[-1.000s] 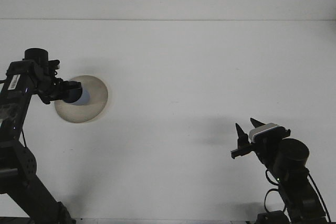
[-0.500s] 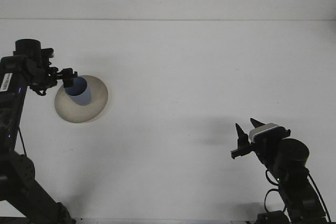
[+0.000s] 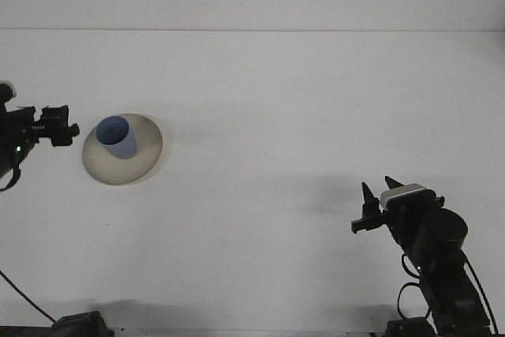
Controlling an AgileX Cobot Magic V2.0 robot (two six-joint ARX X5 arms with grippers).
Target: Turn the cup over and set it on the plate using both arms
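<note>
**Op A:** Since half a second ago my left end effector [image 3: 65,126] has backed off the plate toward the left edge of the view. It was right at the cup's rim before; now it sits clear of both cup and plate. The right arm has barely shifted, a touch lower and to the right.

**Op B:** Give me the layout, biggest first.

**Op A:** The white table [image 3: 300,116] fills nearly the whole view, with a pale wall band along the top. My right arm stands at the lower right corner, its dark joint housing below a grey-capped wrist. On the left, only the wrist end of my left arm shows, and a thin cable runs down from it along the left edge.

**Op B:** And the task items?

**Op A:** The beige round plate [image 3: 142,165] lies on the left part of the table. The blue cup [image 3: 117,136] stands on the plate's upper left portion, mouth up, leaning slightly in this view.

**Op B:** End effectors?

**Op A:** Left one holds nothing; its two short fingers point right toward the cup with a small gap between them, narrowly parted. The right end effector [image 3: 377,197] is empty too, its two pointed fingers aimed upward and spread moderately apart, well away from the plate.
</note>
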